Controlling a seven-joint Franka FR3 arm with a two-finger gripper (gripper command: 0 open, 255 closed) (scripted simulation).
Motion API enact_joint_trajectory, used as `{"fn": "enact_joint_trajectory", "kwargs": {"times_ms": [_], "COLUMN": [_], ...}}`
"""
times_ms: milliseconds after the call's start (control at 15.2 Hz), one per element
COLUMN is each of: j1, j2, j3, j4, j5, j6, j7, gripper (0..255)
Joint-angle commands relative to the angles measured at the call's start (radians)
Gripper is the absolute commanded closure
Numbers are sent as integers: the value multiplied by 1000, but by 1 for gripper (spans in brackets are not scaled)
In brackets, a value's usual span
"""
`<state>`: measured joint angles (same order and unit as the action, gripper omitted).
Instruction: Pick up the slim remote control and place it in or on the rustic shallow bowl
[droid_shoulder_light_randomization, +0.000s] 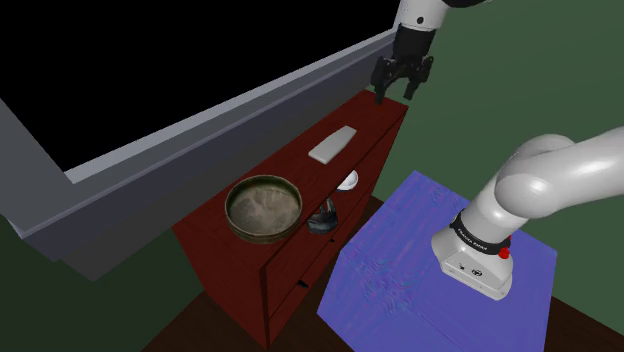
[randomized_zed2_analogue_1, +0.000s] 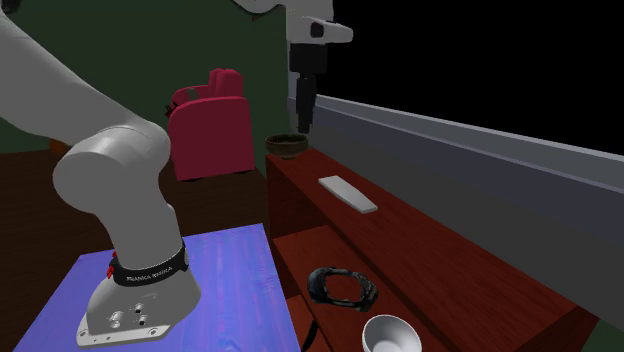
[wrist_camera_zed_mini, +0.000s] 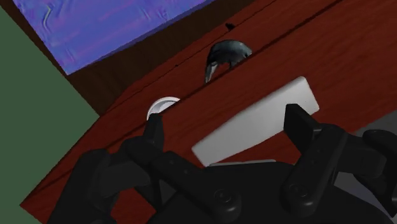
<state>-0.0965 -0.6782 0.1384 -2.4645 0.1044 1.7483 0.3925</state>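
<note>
Probably light, stiff and slick, the slim remote (wrist_camera_zed_mini: 257, 121) lies ahead of the wide-apart fingers (wrist_camera_zed_mini: 305, 137); pinch across its width, mid-length.

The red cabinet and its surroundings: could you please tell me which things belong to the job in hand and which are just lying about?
For the job:
grey slim remote
brown shallow bowl
gripper, fingers open

Lying about:
black ring-shaped object
white cup
red armchair
</note>
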Motion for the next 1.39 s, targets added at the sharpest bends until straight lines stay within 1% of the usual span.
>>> {"fn": "enact_joint_trajectory", "kwargs": {"times_ms": [0,264,462,660,858,1320], "j1": [-27,-90,-143,-200,-253,-260], "j2": [43,159,262,376,489,558], "j3": [57,154,221,278,320,334], "j4": [-22,-32,-22,0,29,-12], "j5": [34,71,77,57,13,-16], "j6": [75,216,320,420,507,611], "j7": [159,441,654,873,1089,1112], "gripper": [0,0,0,0,0,0]}}
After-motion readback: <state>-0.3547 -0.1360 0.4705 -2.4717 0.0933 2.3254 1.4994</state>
